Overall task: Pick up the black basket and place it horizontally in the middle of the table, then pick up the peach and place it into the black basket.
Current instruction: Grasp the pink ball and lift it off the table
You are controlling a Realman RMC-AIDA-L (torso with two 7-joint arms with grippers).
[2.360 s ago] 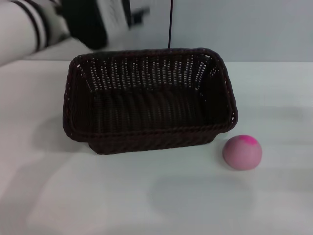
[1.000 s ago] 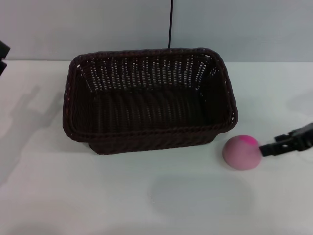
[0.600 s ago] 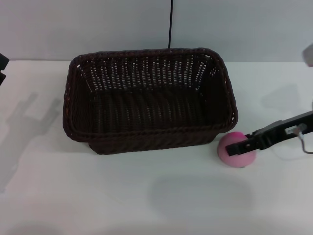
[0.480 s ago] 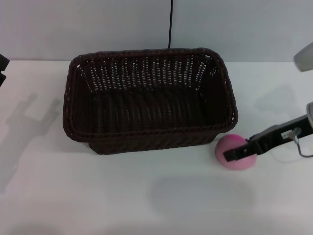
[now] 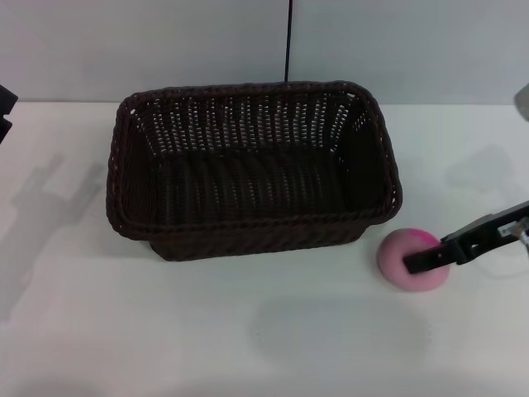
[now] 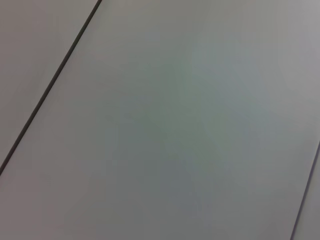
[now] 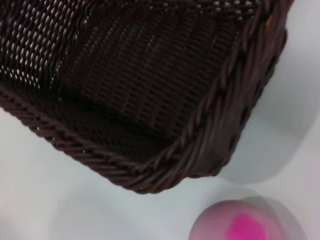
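Observation:
The black basket (image 5: 252, 169) stands upright on the white table (image 5: 165, 331), long side across, in the middle; it holds nothing. Its corner also shows in the right wrist view (image 7: 150, 100). The peach (image 5: 397, 248) lies on the table just off the basket's front right corner, and shows in the right wrist view (image 7: 245, 222) with its magenta patch up. My right gripper (image 5: 426, 258) reaches in from the right edge, low, with a black part across the peach's front right side. My left gripper (image 5: 4, 107) is only a dark sliver at the far left edge.
A grey wall with a dark vertical seam (image 5: 288, 41) runs behind the table. The left wrist view shows only grey panels with a dark seam (image 6: 50, 85). Shadows of the arms lie on the table at left and far right.
The left arm withdrew from above the basket to the left edge. The right gripper came in from the right to the peach; the peach shifted slightly left, then back right with it.

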